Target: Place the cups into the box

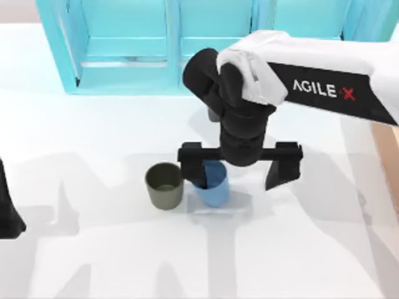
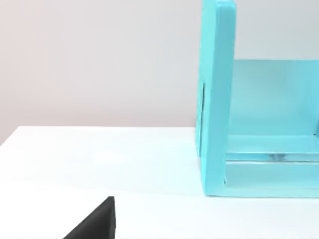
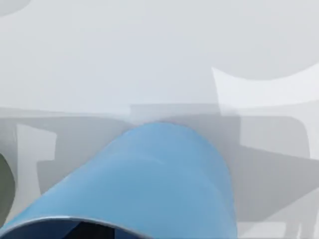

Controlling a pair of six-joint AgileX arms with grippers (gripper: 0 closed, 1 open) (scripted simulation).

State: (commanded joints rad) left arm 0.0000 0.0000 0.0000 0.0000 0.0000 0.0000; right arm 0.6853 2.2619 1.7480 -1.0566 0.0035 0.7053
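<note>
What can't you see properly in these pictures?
- Blue cup: in the top view, the right claw covers its rim.
- Olive cup: cut off by the right wrist view's edge.
- Box: cut off at the top view's upper edge.
- Left claw: cut off by the left wrist view's edge.

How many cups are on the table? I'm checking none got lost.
2. The olive-grey cup stands near the table's middle; the blue cup stands just to its right, under the right claw.

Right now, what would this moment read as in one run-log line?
right gripper: jaws open, over blue cup | grey cup: upright beside it, untouched | left arm: parked at table's left edge
</note>
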